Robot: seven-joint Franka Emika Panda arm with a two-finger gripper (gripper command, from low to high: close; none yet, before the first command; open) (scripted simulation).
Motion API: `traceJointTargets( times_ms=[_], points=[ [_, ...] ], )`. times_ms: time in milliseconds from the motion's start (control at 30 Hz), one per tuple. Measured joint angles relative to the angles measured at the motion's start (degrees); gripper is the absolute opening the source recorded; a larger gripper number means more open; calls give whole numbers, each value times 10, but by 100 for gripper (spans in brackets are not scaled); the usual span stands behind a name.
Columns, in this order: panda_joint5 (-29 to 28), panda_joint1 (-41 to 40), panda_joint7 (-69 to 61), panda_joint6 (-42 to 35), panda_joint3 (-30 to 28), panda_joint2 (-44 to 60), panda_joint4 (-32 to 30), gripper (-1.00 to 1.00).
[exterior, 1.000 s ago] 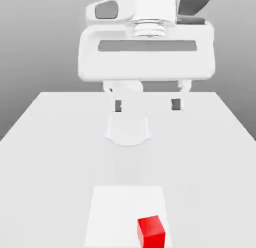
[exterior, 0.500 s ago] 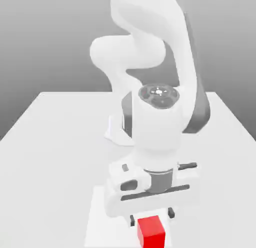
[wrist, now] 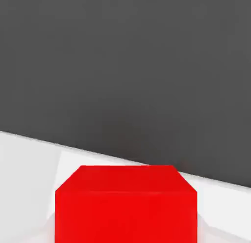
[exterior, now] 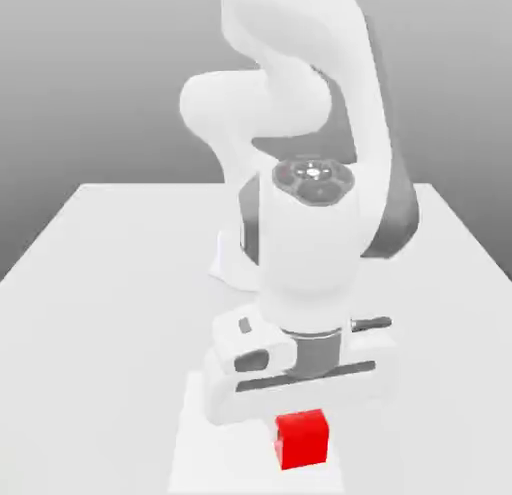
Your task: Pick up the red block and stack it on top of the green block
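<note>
Above white table (exterior: 100, 303), grey backdrop: red block (exterior: 302, 438).

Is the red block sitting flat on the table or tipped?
Neither, as far as shows: the red block is held above the white table, top face level, directly under the gripper, whose jaws are shut.

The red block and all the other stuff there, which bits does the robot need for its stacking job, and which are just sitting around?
Needed for the job:
- the red block, held above the pale square mat
- the gripper, down right over the block and shut

Just there:
- the pale square mat
- the white table

I can't spot a green block in these pictures.
</note>
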Motion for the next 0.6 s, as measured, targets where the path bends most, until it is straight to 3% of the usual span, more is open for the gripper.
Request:
traceJointTargets(
  times_ms=[400,500,533,600],
  points=[
    [98,-156,134,-102,-153,82,170,-100],
    [129,-183,131,-68,-149,140,190,-100],
    [137,-187,127,-56,-145,154,192,100],
    [137,-187,127,-56,-145,154,192,100]
  ],
)
